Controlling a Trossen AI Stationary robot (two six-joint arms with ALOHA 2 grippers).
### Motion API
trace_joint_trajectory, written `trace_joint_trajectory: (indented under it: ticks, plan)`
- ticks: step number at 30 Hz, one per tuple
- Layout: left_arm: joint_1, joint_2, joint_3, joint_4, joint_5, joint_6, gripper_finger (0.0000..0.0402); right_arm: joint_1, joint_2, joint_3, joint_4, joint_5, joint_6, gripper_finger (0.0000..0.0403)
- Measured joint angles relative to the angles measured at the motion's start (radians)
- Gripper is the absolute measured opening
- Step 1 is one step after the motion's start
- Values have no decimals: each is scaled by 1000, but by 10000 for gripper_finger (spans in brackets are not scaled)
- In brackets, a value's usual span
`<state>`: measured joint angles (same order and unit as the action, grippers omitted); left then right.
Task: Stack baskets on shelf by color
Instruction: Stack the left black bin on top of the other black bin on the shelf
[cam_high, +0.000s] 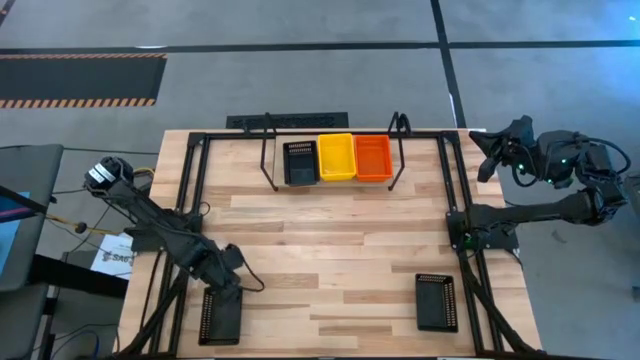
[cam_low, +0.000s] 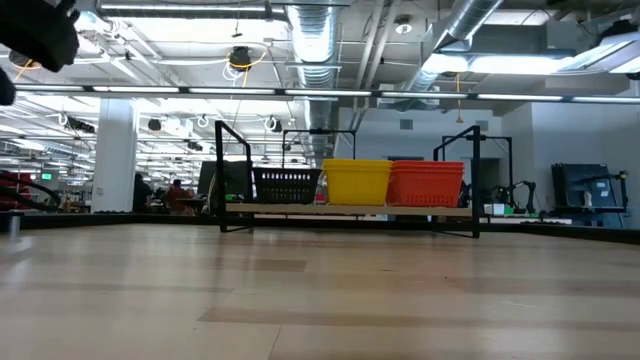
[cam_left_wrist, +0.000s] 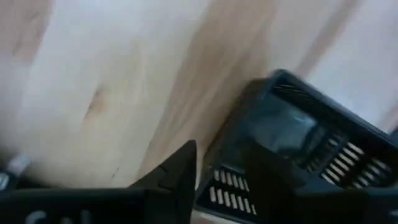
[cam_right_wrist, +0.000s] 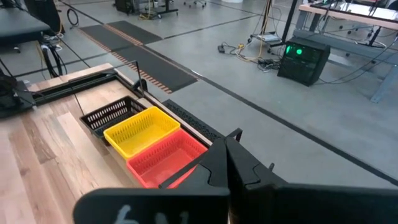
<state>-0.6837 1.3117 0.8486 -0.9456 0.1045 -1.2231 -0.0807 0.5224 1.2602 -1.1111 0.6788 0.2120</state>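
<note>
The shelf (cam_high: 330, 150) stands at the table's far middle, with black (cam_high: 300, 162), yellow (cam_high: 336, 157) and red (cam_high: 373, 157) baskets side by side on it; the low view shows them as black (cam_low: 288, 185), yellow (cam_low: 356, 182) and red (cam_low: 427, 183). Two more black baskets rest flat on the table, one near left (cam_high: 221, 318) and one near right (cam_high: 436, 301). My left gripper (cam_high: 228, 283) points down, open, over the far end of the near-left basket (cam_left_wrist: 292, 149). My right gripper (cam_right_wrist: 227, 149) is shut and raised beyond the table's far right corner. My left gripper (cam_left_wrist: 227, 168) comes from above at the near-left black basket's short far end wall (cam_left_wrist: 231, 186). One finger (cam_left_wrist: 180, 177) stands outside the wall and the other seems to be inside the basket. Whether either finger touches the wall I cannot tell. The basket lies flat on the table.
Black frame rails run along the table's left (cam_high: 190, 200) and right (cam_high: 450, 200) sides and its far edge. Bare wood (cam_high: 330, 250) lies between the shelf and the two near baskets. Papers and cables (cam_high: 110, 255) sit off the left edge.
</note>
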Motion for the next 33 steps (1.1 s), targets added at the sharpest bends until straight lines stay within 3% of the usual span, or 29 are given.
trace_joint_trajectory:
  ticks: [6,19,33]
  plan:
    - [6,0,0,25,9,158,147,0,0,0,0,0,0,1]
    - [6,7,-1,109,34,334,149,0,0,0,2,1,0,1]
    - [36,319,12,142,137,326,149,0,0,0,30,1,0,1]
